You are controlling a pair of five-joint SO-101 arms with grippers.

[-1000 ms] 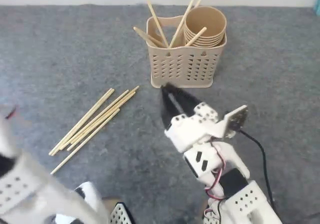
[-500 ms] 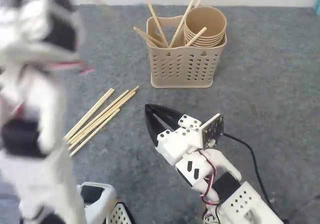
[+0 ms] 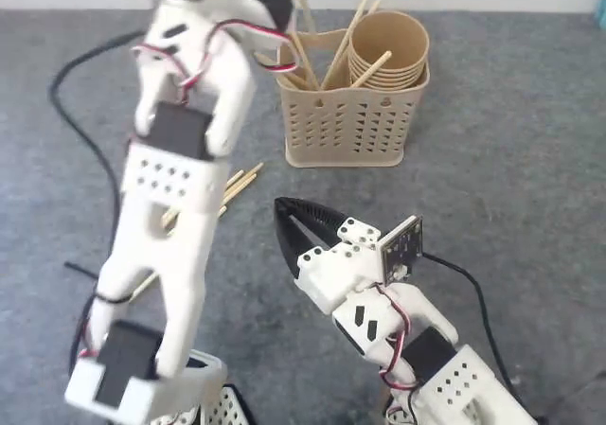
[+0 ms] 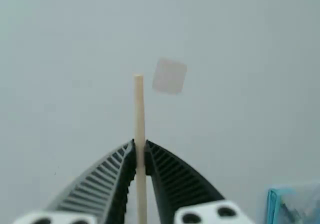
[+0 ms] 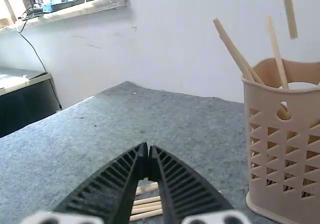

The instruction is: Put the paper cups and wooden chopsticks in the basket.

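Left wrist view: the left tool (image 4: 139, 146) is clenched on 1 pale wooden chopstick (image 4: 138, 107). Its ribbed black jaws pinch the stick, which runs on past the tips against a plain pale wall.

In the right wrist view the right tool (image 5: 148, 151) is clenched on nothing, jaws pressed tip to tip, low over the grey felt-covered desk (image 5: 100, 129). Loose wooden chopsticks (image 5: 147, 201) show through the gap behind its tips, lying flat on the felt. Farther off stands the beige perforated plastic basket (image 5: 280, 174) with leaning chopsticks (image 5: 235, 48) poking out of it.

In the high view the right tool (image 3: 280, 207) sits near the middle of the desk (image 3: 492, 150), with the basket (image 3: 350, 127) at its 1 o'clock, apart from it. A stack of tan paper cups (image 3: 388, 46) fills the basket's 3 o'clock compartment. The leaning chopsticks (image 3: 343, 44) stand mostly in the 9 o'clock compartment, and 1 rests across the cups. The loose chopsticks (image 3: 242, 181) lie at the right tool's 10 o'clock, partly hidden under the white left arm (image 3: 175, 160). That arm extends from 7 o'clock to the 12 o'clock edge, ending above the basket's 10 o'clock corner.
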